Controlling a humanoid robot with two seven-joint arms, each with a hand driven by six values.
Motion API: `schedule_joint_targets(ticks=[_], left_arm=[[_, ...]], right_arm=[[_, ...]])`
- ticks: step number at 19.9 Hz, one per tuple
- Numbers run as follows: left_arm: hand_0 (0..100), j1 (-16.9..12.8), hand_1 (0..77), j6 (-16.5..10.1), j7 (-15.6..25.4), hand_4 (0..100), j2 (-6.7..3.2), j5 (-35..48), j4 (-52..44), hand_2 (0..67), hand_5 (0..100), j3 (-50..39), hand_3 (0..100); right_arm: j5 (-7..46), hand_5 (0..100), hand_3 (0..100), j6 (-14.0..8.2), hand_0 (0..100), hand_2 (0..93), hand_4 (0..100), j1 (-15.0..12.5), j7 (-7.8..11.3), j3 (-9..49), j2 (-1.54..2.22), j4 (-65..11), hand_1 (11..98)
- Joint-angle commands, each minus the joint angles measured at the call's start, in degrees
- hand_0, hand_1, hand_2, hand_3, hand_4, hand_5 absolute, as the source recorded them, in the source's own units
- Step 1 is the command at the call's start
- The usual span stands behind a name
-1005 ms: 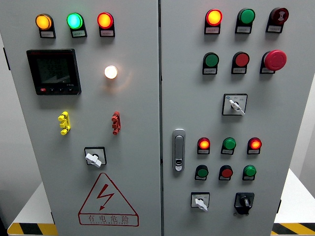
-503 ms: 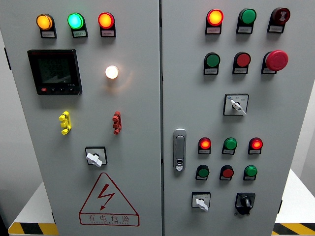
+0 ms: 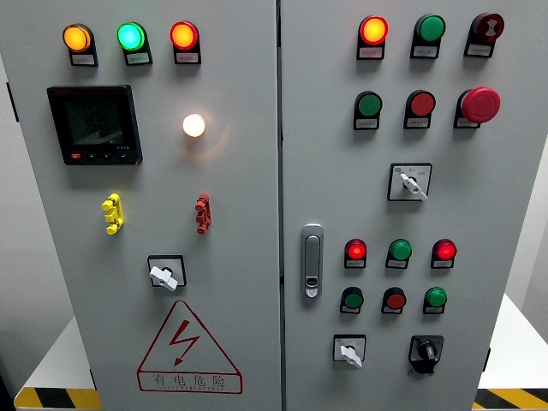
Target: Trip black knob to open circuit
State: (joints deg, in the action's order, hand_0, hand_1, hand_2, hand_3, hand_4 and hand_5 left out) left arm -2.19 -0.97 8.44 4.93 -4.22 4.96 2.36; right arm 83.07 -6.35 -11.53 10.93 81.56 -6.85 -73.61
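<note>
Grey cabinet (image 3: pixel 240 257), black knob (image 3: pixel 425 350), red mushroom button (image 3: pixel 480 104), yellow clip (image 3: pixel 112 213), red-outlined warning triangle (image 3: pixel 188 349)

Electrical room: grey control cabinet (image 3: pixel 240 282)

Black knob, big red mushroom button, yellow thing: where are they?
black knob (image 3: pixel 425 350), head view, on its middle handle.
big red mushroom button (image 3: pixel 482 104), head view, on its cap.
yellow thing (image 3: pixel 112 213), head view, on its middle.

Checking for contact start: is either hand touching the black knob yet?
Apart. The head view shows the black knob at the right door's lower right with bare panel around it; neither hand is in view.
</note>
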Motion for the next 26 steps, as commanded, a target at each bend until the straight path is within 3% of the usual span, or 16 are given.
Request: schedule_joint_targets(ticks=[1, 3, 9, 15, 17, 18, 26], left_arm=[[0, 0.00, 3.5, 0.00, 0.00, 7, 0.00, 0.00, 0.05, 12.7, 2, 0.02, 21], [0, 0.00, 3.5, 0.00, 0.00, 7, 0.00, 0.00, 0.05, 12.7, 2, -0.07, 21], [0, 0.00, 3.4, 0.00, 0.00, 7, 0.00, 0.00, -0.04, 12.7, 2, 0.02, 21], [0, 0.00, 3.3, 0.00, 0.00, 7, 0.00, 0.00, -0.04, 12.6, 2, 0.02, 21], [0, 0.00, 3.3, 0.00, 0.00, 7, 0.00, 0.00, -0.04, 12.7, 2, 0.02, 21], [0, 0.00, 3.3, 0.00, 0.00, 7, 0.00, 0.00, -0.04, 12.7, 2, 0.02, 21], [0, 0.00, 3.5, 0.00, 0.00, 7, 0.00, 0.00, -0.04, 12.7, 2, 0.02, 21]], right_arm=[[-0.01, 65, 45, -5.32, 76, 5.7, 44, 1.76, -2.92, -0.26, 0.34, -6.17, 43.2], [0.42, 67, 45, -5.95, 77, 5.8, 45, 3.26, -5.12, -0.26, 0.35, -10.22, 43.5], [1.31, 73, 51, -6.04, 77, 6.1, 55, 8.44, -8.11, -0.26, 0.35, -13.74, 45.4], [1.31, 77, 65, -5.95, 78, 6.1, 63, 13.45, -9.79, -0.96, 0.00, -13.66, 46.8], [1.31, 78, 73, -5.95, 78, 6.0, 67, 14.25, -9.88, -1.05, 0.00, -13.49, 46.8], [1.31, 79, 75, -5.95, 78, 6.0, 69, 14.51, -9.88, -1.31, -0.18, -13.57, 46.9], [1.31, 83, 84, -5.69, 79, 6.0, 80, 18.02, -10.84, -2.46, -0.18, -12.09, 47.3]])
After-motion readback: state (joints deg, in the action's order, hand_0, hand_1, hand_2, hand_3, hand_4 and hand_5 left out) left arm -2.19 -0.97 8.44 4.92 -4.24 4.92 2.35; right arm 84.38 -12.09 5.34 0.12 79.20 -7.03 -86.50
